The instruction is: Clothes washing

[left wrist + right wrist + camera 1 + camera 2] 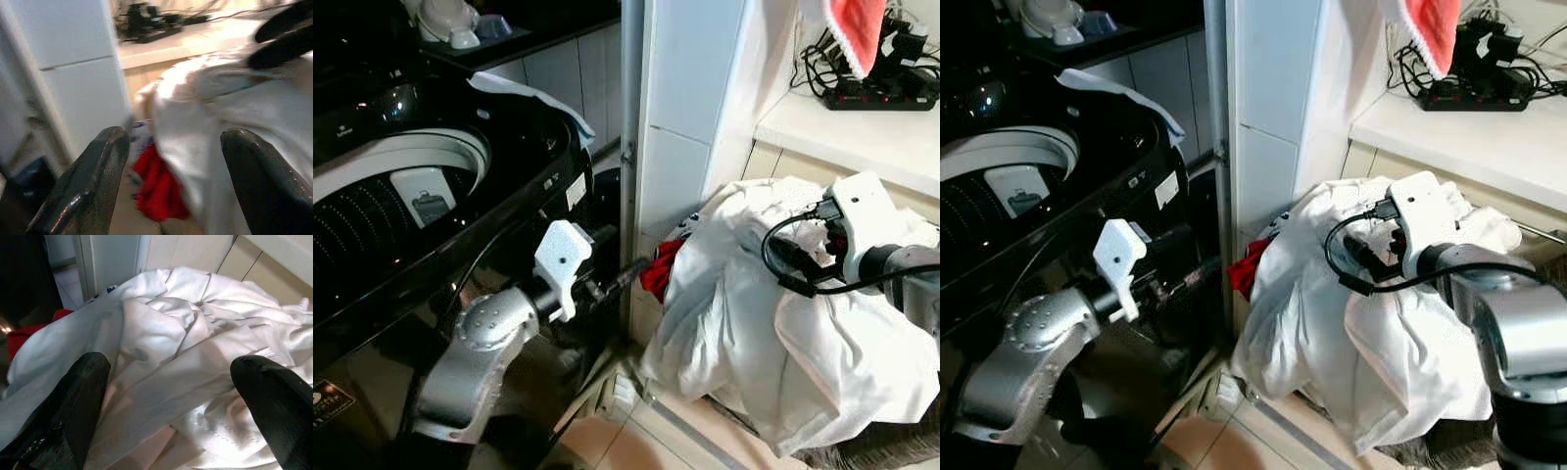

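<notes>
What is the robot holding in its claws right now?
Nothing. The right end effector is open above the white garment; the left end effector is open too, near the red cloth.

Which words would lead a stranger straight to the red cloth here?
Start at the black washer on the left, then cross the white wall column to the white laundry heap. The red cloth peeks from the heap's left edge, the one red item low down.

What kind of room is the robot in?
Probably a laundry corner of a home. There is a top-loading washing machine with its lid open, a heap of white clothes with a red garment tucked beside it, and tiled walls.
</notes>
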{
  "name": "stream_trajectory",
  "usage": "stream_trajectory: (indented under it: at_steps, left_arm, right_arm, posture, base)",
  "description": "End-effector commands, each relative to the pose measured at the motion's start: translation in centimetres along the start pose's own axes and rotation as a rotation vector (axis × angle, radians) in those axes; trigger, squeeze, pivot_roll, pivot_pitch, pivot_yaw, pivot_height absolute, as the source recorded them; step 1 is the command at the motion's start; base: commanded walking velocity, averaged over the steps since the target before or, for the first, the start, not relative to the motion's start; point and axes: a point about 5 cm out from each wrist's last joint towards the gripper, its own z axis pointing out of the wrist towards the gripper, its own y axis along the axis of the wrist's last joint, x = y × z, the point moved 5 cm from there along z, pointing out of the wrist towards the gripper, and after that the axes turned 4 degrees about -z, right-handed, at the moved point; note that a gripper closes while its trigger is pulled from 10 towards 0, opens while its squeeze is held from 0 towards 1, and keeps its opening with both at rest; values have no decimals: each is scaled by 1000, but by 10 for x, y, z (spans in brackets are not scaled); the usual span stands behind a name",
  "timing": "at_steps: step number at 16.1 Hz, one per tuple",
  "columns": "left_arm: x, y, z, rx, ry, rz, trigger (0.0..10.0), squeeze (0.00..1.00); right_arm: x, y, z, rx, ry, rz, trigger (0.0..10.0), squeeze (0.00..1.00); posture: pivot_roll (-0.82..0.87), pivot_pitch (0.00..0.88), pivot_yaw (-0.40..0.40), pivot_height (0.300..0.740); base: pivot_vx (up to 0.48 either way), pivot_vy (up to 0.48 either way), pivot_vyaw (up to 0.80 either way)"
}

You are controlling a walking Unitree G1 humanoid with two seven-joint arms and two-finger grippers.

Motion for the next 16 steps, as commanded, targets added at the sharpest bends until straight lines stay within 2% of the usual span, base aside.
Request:
stream_trajectory:
  at_steps: [1,2,3,6,7,8,9,13,16]
  left_arm:
    - [-10,4,-3,-5,-70,-38,10000,0]
    - [-15,4,-6,5,-113,-50,10000,0]
    - [-18,2,-8,21,-128,-36,10000,0]
    - [-15,1,-7,25,-113,-28,10000,0]
    - [-14,1,-8,29,-112,-28,10000,0]
    - [-14,2,-8,31,-113,-30,10000,0]
    - [-13,2,-10,33,-115,-32,10000,0]
    - [-17,3,-9,39,-140,-31,10000,0]
    - [-16,2,-10,34,-111,-43,10000,0]
  right_arm:
    - [-2,3,-4,5,1,-3,10000,1000]
    - [-2,-5,-2,51,-5,-18,10000,455]
    - [-1,-14,0,101,-16,-35,10000,0]
    - [1,-19,2,134,-10,-56,10000,0]
    - [0,-20,2,138,-13,-45,6627,0]
    - [-1,-20,2,139,-19,-39,1176,0]
    - [0,-19,2,138,-18,-39,0,0]
    - [2,-22,-1,142,-13,-26,0,0]
    - [0,-22,0,146,-17,-20,0,0]
  posture:
    - [25,0,5,740]
    - [25,0,5,740]
    - [30,0,2,740]
    - [34,0,-1,740]
    - [32,0,1,740]
    - [28,0,7,740]
    - [24,0,16,740]
    - [30,0,15,740]
    - [40,0,-3,740]
  base:
    - [0,0,0]
    - [0,0,0]
    - [0,0,0]
    - [0,0,0]
    - [0,0,0]
    - [0,0,0]
    - [0,0,0]
    - [0,0,0]
    - [0,0,0]
